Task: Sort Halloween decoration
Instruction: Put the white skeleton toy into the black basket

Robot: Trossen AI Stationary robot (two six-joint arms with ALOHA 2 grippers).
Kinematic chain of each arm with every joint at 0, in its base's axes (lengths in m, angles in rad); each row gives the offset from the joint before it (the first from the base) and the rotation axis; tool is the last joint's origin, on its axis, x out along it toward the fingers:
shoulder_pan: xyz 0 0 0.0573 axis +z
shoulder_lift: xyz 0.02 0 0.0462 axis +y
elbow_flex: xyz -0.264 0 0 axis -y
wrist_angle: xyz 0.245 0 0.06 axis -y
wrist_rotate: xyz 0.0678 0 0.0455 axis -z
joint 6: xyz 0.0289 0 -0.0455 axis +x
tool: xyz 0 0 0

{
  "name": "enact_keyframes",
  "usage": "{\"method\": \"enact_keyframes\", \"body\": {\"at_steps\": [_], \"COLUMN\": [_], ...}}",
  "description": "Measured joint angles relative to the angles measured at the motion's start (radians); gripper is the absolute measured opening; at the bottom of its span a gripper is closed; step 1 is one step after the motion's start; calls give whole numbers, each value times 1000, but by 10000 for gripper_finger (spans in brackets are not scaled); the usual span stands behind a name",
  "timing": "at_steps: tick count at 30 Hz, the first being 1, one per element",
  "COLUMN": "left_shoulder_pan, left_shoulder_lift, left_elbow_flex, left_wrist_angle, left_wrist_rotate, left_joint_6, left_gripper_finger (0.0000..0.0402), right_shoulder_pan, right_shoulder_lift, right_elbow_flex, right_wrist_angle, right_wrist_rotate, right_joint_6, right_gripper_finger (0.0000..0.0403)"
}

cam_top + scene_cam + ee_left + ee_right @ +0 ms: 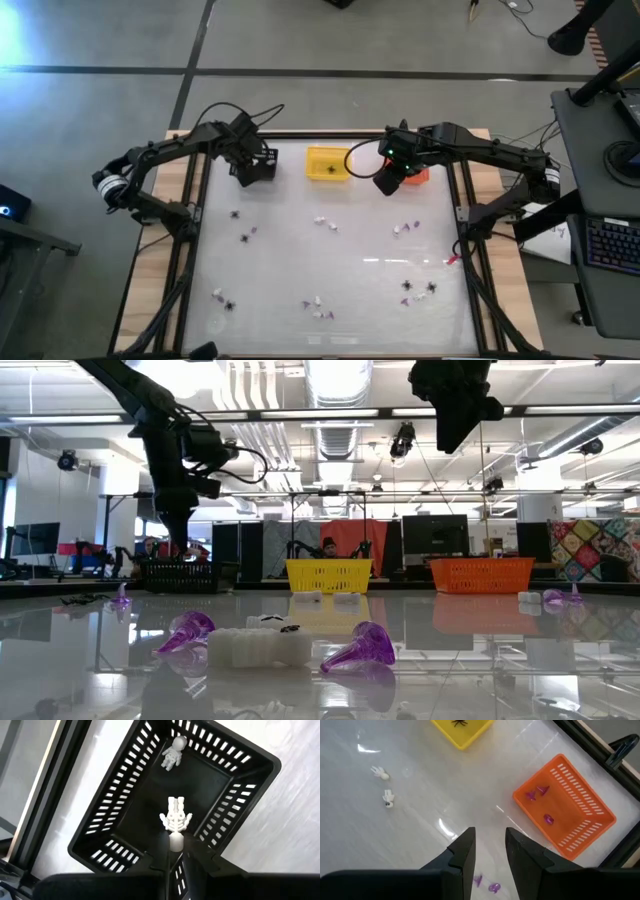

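A robotics lab in an open-plan office hall: exposed ceiling ducts (pixel 335 385) and strip lights overhead, rows of monitors (pixel 435 538) and desks behind, a person (pixel 328 546) seated at one, a keyboard (pixel 612 246) beside the wood-framed counter (pixel 222 187) carrying two arms

L arm reaches in from the table's (pixel 330 275) left edge, elbow bent, wrist pointing down at the far left corner of the table. L gripper (pixel 172 851) hangs w/ fingertips (pixel 161 851) pinched onto the head of a small white skeleton figure (pixel 175 820), body dangling below the tips.

R arm comes in from the table's right edge, forearm stretched along the far side, wrist angled down. R gripper (pixel 489 847) sits high above the tabletop near the far right corner, fingers (pixel 462 852) parted w/ a narrow gap, nothing btwn them.
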Motion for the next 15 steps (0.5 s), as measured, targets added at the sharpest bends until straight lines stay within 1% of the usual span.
{"method": "enact_keyframes", "body": {"at_steps": [10,15], "left_shoulder_pan": [0,0], "left_shoulder_lift": [0,0], "left_elbow_flex": [0,0], "left_wrist_angle": [7,7], "left_wrist_rotate": [0,0], "left_joint_6": [14,8], "left_gripper_finger": [87,109], "right_shoulder_pan": [0,0], "right_shoulder_lift": [0,0], "right_elbow_flex": [0,0], "right_wrist_angle": [0,0], "right_wrist_rotate": [0,0], "right_joint_6": [6,-8], "right_gripper_finger": [100,100]}}
